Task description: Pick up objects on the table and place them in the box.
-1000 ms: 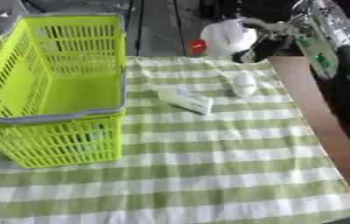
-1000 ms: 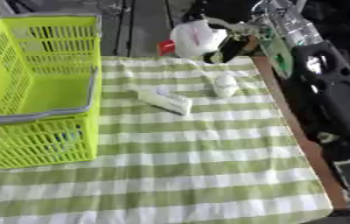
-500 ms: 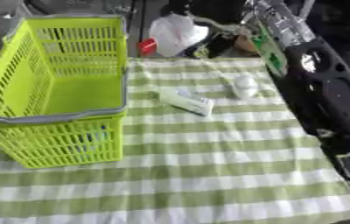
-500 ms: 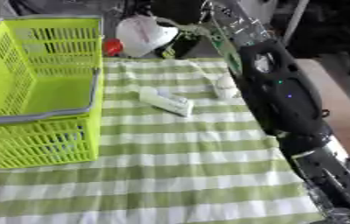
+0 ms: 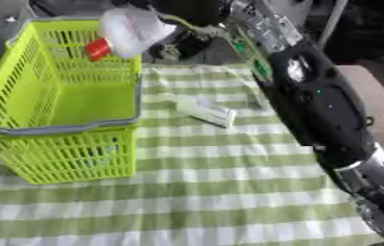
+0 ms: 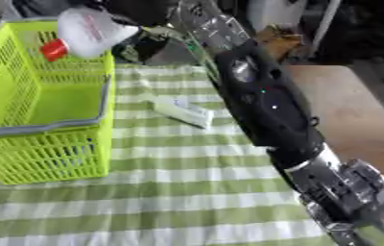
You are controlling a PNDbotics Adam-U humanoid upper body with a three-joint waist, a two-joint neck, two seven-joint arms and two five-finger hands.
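The green-and-white checked tablecloth [image 5: 212,192] covers the table. The lime green basket [image 5: 53,110] stands at its left. The right hand [image 5: 178,41], fingers curled around the white bottle with a red cap [image 5: 128,31], holds it above the basket's far right corner. A white flat packet [image 5: 204,110] lies just beside the basket

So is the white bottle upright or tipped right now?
Tipped. The white bottle, held by the right hand above the green basket, angles its red cap down and leftward toward the inside.
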